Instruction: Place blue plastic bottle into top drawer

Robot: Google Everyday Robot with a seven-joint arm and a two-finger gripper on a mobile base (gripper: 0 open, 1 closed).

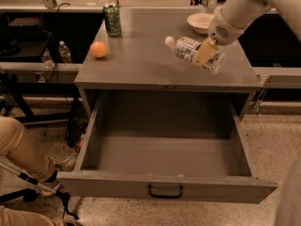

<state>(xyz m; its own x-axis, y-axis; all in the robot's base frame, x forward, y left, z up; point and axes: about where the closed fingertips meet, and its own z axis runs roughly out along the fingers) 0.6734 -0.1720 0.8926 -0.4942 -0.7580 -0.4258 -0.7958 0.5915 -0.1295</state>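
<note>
The blue plastic bottle (190, 51) is a clear bottle with a white cap and a white label. It lies tilted, cap to the left, lifted just above the grey cabinet top (150, 62). My gripper (206, 54) is shut on the bottle's middle, its tan fingers (204, 53) across the label. The white arm comes in from the upper right. The top drawer (164, 152) is pulled fully open below the cabinet top. It is empty, with a small black handle (165, 191) centred on its front panel.
A green drink can (112, 20) and an orange ball (99, 49) stand on the cabinet top at the left. A white bowl (201, 21) sits at the back right. Two small clear bottles (64, 52) stand on a shelf at the left. A person's leg (21, 149) is at lower left.
</note>
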